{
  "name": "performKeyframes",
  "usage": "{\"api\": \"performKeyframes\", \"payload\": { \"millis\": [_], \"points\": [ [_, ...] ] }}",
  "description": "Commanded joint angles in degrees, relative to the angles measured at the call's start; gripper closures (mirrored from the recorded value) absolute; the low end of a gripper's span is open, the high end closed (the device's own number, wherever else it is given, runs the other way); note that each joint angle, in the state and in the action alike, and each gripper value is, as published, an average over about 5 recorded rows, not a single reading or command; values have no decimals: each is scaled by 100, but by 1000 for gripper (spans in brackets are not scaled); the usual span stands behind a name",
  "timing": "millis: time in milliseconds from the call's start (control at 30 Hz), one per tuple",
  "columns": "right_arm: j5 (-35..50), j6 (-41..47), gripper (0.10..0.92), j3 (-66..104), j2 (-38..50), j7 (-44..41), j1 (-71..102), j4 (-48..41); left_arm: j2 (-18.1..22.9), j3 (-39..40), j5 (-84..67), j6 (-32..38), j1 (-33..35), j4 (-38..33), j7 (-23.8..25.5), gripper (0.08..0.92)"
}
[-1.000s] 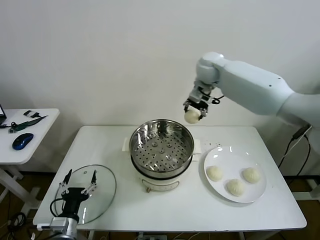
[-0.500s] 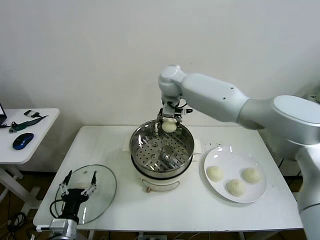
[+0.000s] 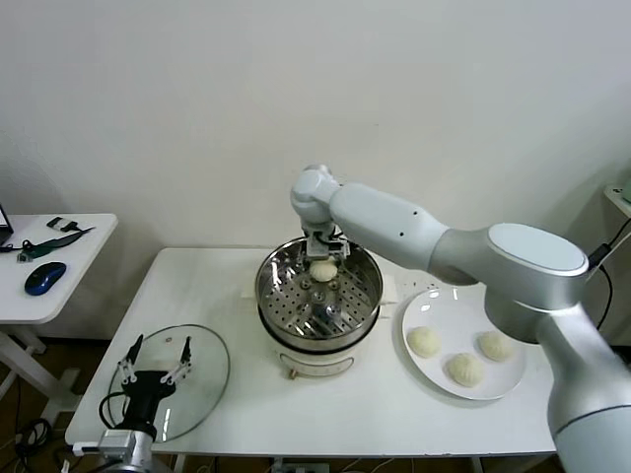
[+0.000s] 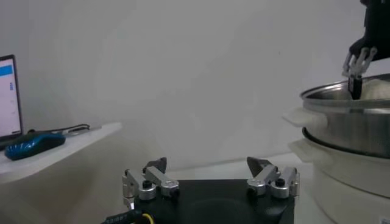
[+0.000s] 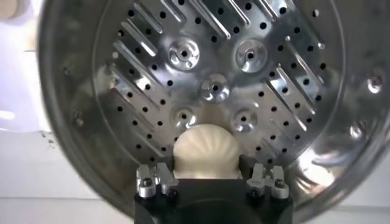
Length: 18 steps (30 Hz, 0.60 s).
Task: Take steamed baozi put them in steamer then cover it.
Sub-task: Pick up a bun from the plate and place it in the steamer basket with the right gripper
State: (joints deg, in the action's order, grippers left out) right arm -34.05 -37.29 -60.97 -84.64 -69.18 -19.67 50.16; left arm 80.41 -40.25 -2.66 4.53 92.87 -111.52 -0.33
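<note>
The steel steamer (image 3: pixel 271 268) stands mid-table on its white pot base (image 3: pixel 317 364). My right gripper (image 3: pixel 322 258) reaches down inside it at the back, shut on one steamed baozi (image 3: pixel 322 271) held just above the perforated floor. In the right wrist view that baozi (image 5: pixel 206 149) fills the gap of the right gripper (image 5: pixel 208 160), with a finger against each side. Three more baozi (image 3: pixel 463 369) lie on the white plate (image 3: pixel 444 304). The glass cover (image 3: pixel 205 367) lies flat at the front left. My left gripper (image 3: pixel 155 347) (image 4: pixel 207 163) hovers open over it.
A low side table (image 3: pixel 69 258) with a blue mouse (image 3: pixel 44 277) and small tools stands off to the left. The white wall runs close behind the steamer. The plate sits near the table's right front corner. The steamer's wall (image 4: pixel 350 125) shows in the left wrist view.
My right arm swung left from above the table's back edge and came down into the steamer with the baozi. The left arm stayed still.
</note>
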Motion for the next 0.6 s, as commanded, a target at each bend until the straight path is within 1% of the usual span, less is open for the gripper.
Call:
{"api": "performKeyframes", "payload": {
  "millis": [33, 100, 200, 433, 600],
  "points": [
    [-345, -112, 301, 91, -126, 36, 233, -115, -6, -7, 0, 2, 9, 8, -4, 177],
    [-315, -84, 256, 90, -121, 59, 228, -126, -6, -10, -1, 4, 15, 8, -8, 177],
    [-263, -27, 212, 91, -88, 69, 200, -75, -1, -13, -2, 8, 22, 10, -11, 177],
    [173, 83, 203, 67, 266, -78, -212, 399, 22, -17, 8, 11, 31, 1, -19, 177],
    [1165, 406, 203, -187, 919, -214, -909, 1122, 21, 6, 22, 6, 16, -7, -18, 177]
  ]
}}
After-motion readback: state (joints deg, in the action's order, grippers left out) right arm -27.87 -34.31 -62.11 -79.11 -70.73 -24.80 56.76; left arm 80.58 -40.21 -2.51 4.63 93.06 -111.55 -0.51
